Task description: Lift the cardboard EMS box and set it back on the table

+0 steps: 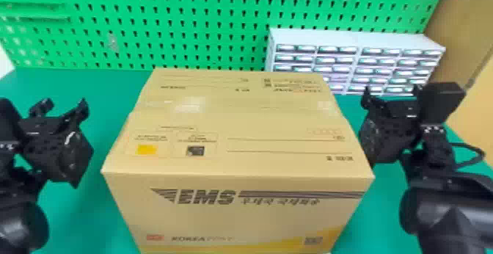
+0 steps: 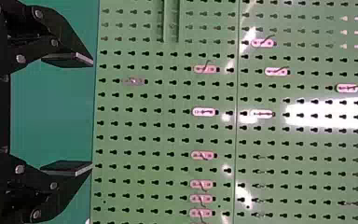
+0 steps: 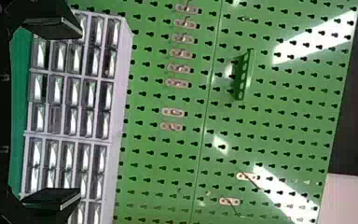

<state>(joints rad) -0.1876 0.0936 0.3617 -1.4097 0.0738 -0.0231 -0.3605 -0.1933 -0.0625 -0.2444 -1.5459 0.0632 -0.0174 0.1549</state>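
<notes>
The closed cardboard EMS box (image 1: 238, 124) fills the middle of the head view, with its printed front towards me. The lower edge of that view cuts off its base, so I cannot tell whether it rests on the table (image 1: 91, 213). Left of the box, with a strip of green between them, is my left gripper (image 1: 63, 106); in its wrist view the left gripper (image 2: 92, 113) has its fingers wide apart. My right gripper (image 1: 391, 93) is close against the box's right side; contact is unclear. The right gripper (image 3: 79, 112) is also spread, nothing between its fingers.
A green pegboard (image 1: 205, 25) with small hooks stands behind the table. At the back right is a white cabinet of small drawers (image 1: 357, 40), behind the box and the right gripper. A tan panel (image 1: 462, 22) rises at the right.
</notes>
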